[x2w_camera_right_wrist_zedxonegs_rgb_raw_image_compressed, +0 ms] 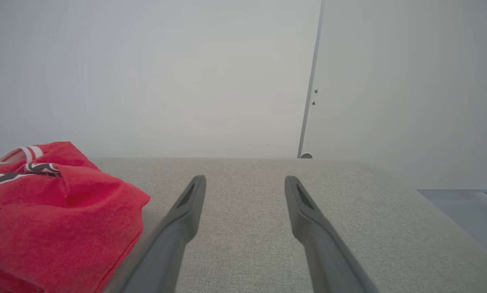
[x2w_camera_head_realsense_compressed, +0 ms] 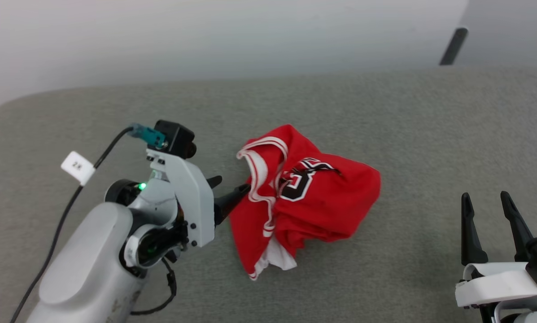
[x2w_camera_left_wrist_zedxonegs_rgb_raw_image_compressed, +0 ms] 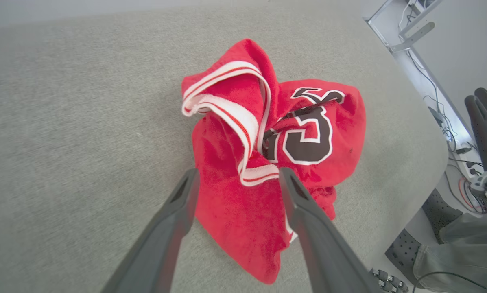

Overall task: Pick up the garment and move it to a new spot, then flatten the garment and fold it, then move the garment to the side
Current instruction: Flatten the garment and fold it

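The garment (x2w_camera_head_realsense_compressed: 315, 197) is a red jersey with white-and-red striped trim and a black white-outlined number, lying crumpled in a heap in the middle of the grey padded table (x2w_camera_head_realsense_compressed: 385, 116). My left gripper (x2w_camera_head_realsense_compressed: 230, 189) is open at the heap's left edge, with its fingertips at the striped trim. In the left wrist view the garment (x2w_camera_left_wrist_zedxonegs_rgb_raw_image_compressed: 243, 211) lies between and beyond the two spread fingers (x2w_camera_left_wrist_zedxonegs_rgb_raw_image_compressed: 174, 219). My right gripper (x2w_camera_head_realsense_compressed: 486, 202) stands open at the lower right, well clear of the cloth. The right wrist view has the garment (x2w_camera_right_wrist_zedxonegs_rgb_raw_image_compressed: 56, 219) at its left.
A black cable with a white tag (x2w_camera_head_realsense_compressed: 77, 167) runs along the left arm. The table's rounded right edge (x2w_camera_left_wrist_zedxonegs_rgb_raw_image_compressed: 438, 162) drops off to a floor with cables (x2w_camera_left_wrist_zedxonegs_rgb_raw_image_compressed: 450, 134). A dark pole (x2w_camera_head_realsense_compressed: 453, 45) leans behind the table. A pale wall stands beyond it.
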